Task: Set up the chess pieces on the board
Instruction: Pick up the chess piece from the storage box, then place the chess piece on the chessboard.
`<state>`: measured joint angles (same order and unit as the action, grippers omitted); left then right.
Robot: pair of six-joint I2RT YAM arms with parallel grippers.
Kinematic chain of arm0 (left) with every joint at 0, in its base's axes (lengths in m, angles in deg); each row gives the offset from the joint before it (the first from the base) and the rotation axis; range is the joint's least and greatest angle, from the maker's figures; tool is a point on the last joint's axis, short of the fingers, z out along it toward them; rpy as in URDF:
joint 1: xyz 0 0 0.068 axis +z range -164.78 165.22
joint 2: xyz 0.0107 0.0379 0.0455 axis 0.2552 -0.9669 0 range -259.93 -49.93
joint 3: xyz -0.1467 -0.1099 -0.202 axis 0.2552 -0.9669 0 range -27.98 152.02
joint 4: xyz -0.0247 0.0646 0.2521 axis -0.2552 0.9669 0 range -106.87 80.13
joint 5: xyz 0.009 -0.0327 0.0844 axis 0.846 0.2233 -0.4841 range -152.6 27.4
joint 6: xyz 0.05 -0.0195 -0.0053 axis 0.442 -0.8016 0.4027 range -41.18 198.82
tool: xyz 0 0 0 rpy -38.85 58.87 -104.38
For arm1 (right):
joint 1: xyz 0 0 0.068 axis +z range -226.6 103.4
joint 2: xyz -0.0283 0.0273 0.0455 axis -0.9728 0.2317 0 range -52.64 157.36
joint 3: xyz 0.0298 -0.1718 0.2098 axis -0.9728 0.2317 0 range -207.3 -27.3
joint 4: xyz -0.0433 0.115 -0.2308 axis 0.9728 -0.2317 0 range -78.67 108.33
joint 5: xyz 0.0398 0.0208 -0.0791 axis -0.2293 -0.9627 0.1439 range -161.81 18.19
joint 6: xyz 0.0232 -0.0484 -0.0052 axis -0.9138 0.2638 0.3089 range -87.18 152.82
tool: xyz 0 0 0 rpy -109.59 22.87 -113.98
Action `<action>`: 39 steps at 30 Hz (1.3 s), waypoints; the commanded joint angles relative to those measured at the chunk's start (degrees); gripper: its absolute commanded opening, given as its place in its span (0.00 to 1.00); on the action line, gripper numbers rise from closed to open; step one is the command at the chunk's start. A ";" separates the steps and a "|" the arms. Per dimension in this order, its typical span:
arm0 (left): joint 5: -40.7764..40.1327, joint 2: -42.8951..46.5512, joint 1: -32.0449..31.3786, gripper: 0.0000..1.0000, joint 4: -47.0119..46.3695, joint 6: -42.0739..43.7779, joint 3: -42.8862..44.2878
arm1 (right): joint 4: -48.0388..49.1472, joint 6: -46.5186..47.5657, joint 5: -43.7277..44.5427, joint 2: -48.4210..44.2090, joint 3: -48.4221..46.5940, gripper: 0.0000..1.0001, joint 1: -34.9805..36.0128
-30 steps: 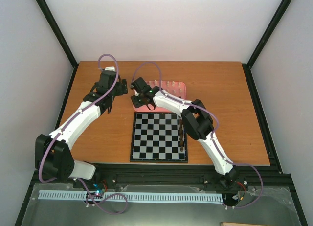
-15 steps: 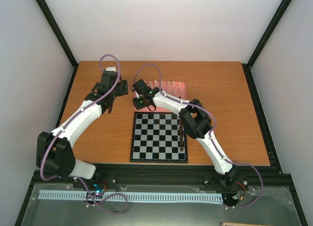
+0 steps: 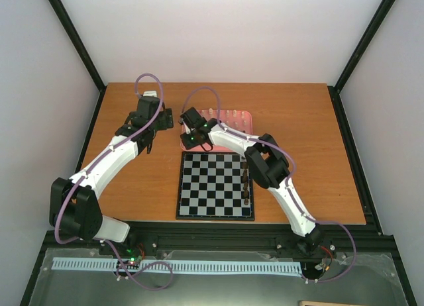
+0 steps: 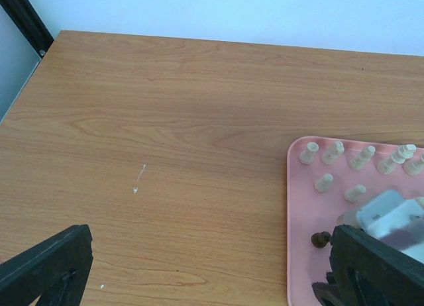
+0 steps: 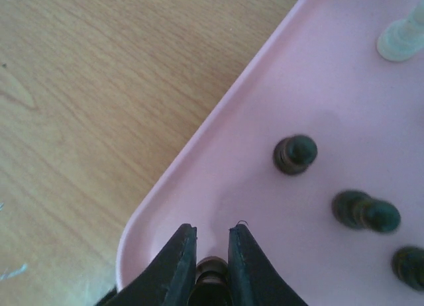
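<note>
The board [image 3: 215, 185] lies in front of the pink tray [image 3: 242, 115], and a column of dark chess pieces [image 3: 246, 183] stands along its right edge. My right gripper [image 5: 212, 232] is down in the tray's [image 5: 218, 173] near-left corner, shut on a dark chess piece [image 5: 212, 266] pinched between its fingers. Loose dark pieces [image 5: 295, 153] [image 5: 364, 212] stand close by in the tray. My left gripper [image 4: 209, 253] hovers open over bare wood left of the tray [image 4: 301, 213], holding nothing. Several cream pieces [image 4: 361, 157] stand at the tray's far side.
A small dark piece [image 4: 321, 239] stands near the tray's left rim, beside my right arm's white wrist [image 4: 391, 216]. A cream piece [image 5: 401, 38] stands farther in. Black frame posts [image 3: 79, 48] flank the wooden table [image 3: 305, 147].
My right gripper's fingers have closed from part open onto the dark piece in the tray's corner. The left arm has barely moved.
</note>
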<state>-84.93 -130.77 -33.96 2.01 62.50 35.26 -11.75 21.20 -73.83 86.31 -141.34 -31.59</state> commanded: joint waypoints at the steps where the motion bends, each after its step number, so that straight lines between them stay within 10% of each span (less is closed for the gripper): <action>1: -0.59 0.17 0.11 1.00 -1.19 -0.29 0.57 | 2.58 -0.07 -0.45 -9.01 3.67 0.15 -0.28; 39: -0.59 -1.55 0.11 1.00 -1.26 -0.08 1.16 | -14.93 -32.63 19.19 -82.24 74.03 0.15 21.08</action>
<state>-85.23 -131.43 -33.96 1.98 62.53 35.26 -24.85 -4.55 -56.70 7.58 -68.79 -12.86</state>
